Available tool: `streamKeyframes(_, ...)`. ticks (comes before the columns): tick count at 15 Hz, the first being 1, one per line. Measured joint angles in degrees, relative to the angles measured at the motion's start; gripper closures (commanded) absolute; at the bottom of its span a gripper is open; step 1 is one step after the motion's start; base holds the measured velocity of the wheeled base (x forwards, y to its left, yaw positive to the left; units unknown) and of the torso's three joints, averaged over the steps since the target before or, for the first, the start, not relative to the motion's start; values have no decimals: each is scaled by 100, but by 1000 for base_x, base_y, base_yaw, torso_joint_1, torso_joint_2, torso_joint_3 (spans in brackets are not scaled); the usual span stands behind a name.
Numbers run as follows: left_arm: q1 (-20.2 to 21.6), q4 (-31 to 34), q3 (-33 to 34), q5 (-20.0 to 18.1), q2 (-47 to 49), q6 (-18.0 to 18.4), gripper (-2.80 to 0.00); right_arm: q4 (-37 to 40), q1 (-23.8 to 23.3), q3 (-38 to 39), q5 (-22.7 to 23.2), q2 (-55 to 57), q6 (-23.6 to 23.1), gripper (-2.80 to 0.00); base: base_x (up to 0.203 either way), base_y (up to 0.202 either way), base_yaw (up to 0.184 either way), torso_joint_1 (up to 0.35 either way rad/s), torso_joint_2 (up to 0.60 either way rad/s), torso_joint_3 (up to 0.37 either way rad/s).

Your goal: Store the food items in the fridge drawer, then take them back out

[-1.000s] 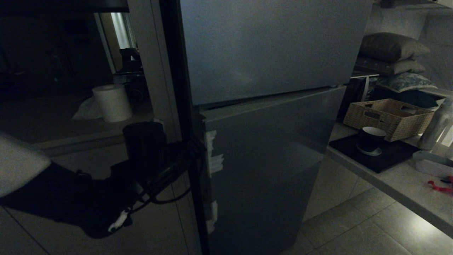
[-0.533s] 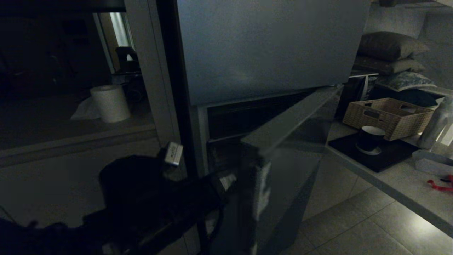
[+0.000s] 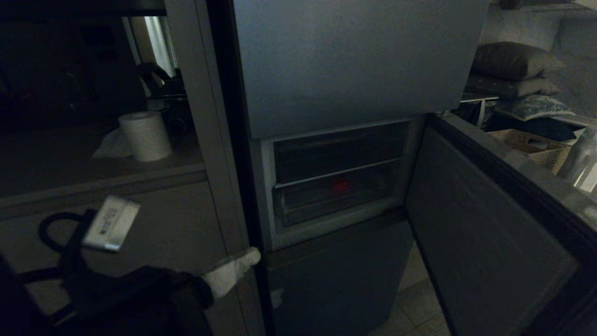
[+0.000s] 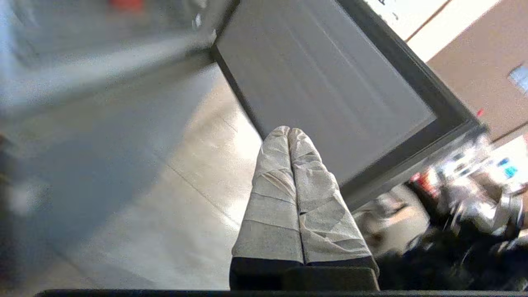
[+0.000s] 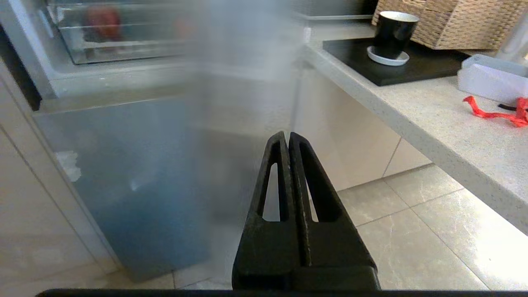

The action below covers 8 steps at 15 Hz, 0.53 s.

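Red food items (image 3: 340,186) lie inside the fridge drawer (image 3: 333,198), which is pushed in behind the open middle door (image 3: 485,238). Both grippers are closed and empty: left gripper (image 4: 288,131) low beside the fridge, right gripper (image 5: 287,136) parked. That door could drift into the reach; the mug (image 5: 392,29) on the counter (image 5: 429,115) stands well apart.

Middle fridge door (image 3: 485,233) swung wide open; left gripper (image 3: 242,261) pulled back leftward.

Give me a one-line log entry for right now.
middle fridge door: open | fridge drawer: closed, red food item inside | left gripper: shut, empty | right gripper: shut, parked
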Motion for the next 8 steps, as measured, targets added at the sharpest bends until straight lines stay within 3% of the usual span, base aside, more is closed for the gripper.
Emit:
streamKeyframes(5,-4,1976,-319,-1,-1748,554,0,-2,2,0,0,0,1,0,0,0,0,0,0,0)
streamKeyframes(7,47,2988,-483,64,-2435,1040,0,-2,0,0,0,0,1,0,0,0,0,0,0,0)
streamKeyframes(8,165,3478,-518,149,-2748,1453,0,-2,0,0,-4,0,2,0,0,0,0,0,0,0)
